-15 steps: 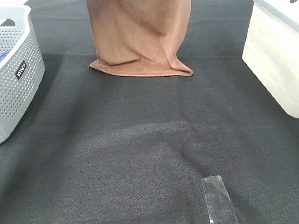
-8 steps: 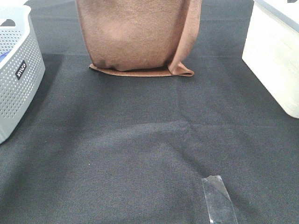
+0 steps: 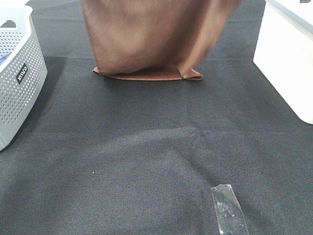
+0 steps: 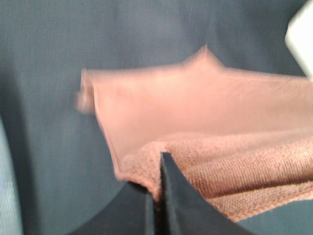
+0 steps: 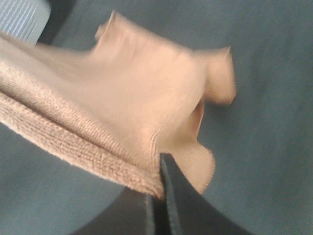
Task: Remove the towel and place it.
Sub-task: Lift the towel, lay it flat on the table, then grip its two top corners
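Towel: the brown towel (image 3: 146,39) hangs at the far middle of the worktop (image 3: 146,156). Its top runs out of the high view, and its bottom hem lies folded on the black surface.
Left end effector: the left end effector (image 4: 156,186) has its fingers together, clamped on a thin bit of the towel's hem. The rest of the cloth spreads out below it.
Right end effector: the right end effector (image 5: 156,186) is likewise closed tight on the towel's edge, with a corner flopping free past the fingers.
Surroundings: a perforated basket (image 3: 19,73) stands at the left edge and a white bin (image 3: 288,58) at the right. Both are well apart from the towel. A strip of clear tape (image 3: 229,208) is stuck near the front.
Step, as I read it: the towel is lifted between both arms but not yet clear of the worktop, and it has not been placed.
Risk, slip: each grip bites only a narrow bit of hem. The cloth is blurred in all three views, so I judge a quick swing could tug it out of one side.
Risk, drag: the hem touching the worktop could catch on the covering and fold under, so the towel would land bunched.
Risk, uneven pull: if my two arms spread or travel unequally, the towel goes taut and one corner may pop free.
Risk, target: I cannot tell from here where it should go.
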Action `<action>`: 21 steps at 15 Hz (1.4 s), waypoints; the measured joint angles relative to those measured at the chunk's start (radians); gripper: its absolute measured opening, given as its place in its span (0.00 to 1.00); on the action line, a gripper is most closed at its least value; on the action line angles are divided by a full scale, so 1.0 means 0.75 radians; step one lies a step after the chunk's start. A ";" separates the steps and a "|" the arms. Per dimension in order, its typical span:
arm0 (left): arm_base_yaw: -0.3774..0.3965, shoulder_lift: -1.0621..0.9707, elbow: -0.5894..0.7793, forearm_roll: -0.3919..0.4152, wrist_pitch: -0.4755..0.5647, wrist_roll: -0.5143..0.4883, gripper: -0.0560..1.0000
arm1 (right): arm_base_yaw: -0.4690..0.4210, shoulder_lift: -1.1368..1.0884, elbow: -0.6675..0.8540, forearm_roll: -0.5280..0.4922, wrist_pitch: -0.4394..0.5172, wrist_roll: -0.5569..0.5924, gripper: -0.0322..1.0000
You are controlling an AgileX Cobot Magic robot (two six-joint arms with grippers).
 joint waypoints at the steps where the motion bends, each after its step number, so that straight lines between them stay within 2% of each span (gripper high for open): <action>1: -0.036 -0.079 0.116 0.025 0.000 -0.019 0.05 | 0.000 -0.076 0.117 0.019 0.001 0.000 0.03; 3: -0.123 -0.229 0.319 0.061 -0.003 -0.059 0.05 | 0.000 -0.211 0.313 0.035 0.001 0.000 0.03; 4: -0.192 -0.348 0.485 0.068 -0.011 -0.096 0.05 | 0.000 -0.325 0.447 0.045 0.001 0.000 0.03; 5: -0.217 -0.385 0.548 0.068 -0.012 -0.112 0.05 | 0.000 -0.355 0.483 0.047 0.001 0.000 0.03; 6: -0.340 -0.540 0.844 0.061 -0.040 -0.197 0.05 | 0.000 -0.543 0.705 0.077 0.003 0.000 0.03; 8: -0.359 -0.572 0.887 0.060 -0.047 -0.216 0.05 | 0.000 -0.580 0.752 0.087 0.003 0.000 0.03; 9: -0.429 -0.699 1.079 0.035 -0.072 -0.303 0.05 | 0.001 -0.705 0.921 0.124 0.004 0.003 0.03; 10: -0.459 -0.785 1.188 -0.015 -0.089 -0.348 0.05 | 0.001 -0.795 1.052 0.144 0.008 0.011 0.03; 11: -0.461 -0.840 1.252 -0.059 -0.100 -0.361 0.05 | 0.001 -0.859 1.128 0.160 0.007 0.025 0.03; 12: -0.461 -0.840 1.252 -0.059 -0.100 -0.361 0.05 | 0.001 -0.859 1.128 0.160 0.007 0.025 0.03; 13: -0.461 -0.947 1.373 -0.143 -0.120 -0.372 0.05 | 0.001 -0.995 1.288 0.219 0.007 0.071 0.03; 17: -0.465 -1.145 1.599 -0.372 -0.144 -0.347 0.05 | 0.001 -1.236 1.536 0.300 0.005 0.116 0.03; 20: -0.465 -1.239 1.792 -0.471 -0.167 -0.345 0.05 | 0.001 -1.337 1.705 0.381 0.007 0.117 0.03; 21: -0.465 -1.239 1.792 -0.471 -0.167 -0.345 0.05 | 0.001 -1.337 1.705 0.381 0.007 0.117 0.03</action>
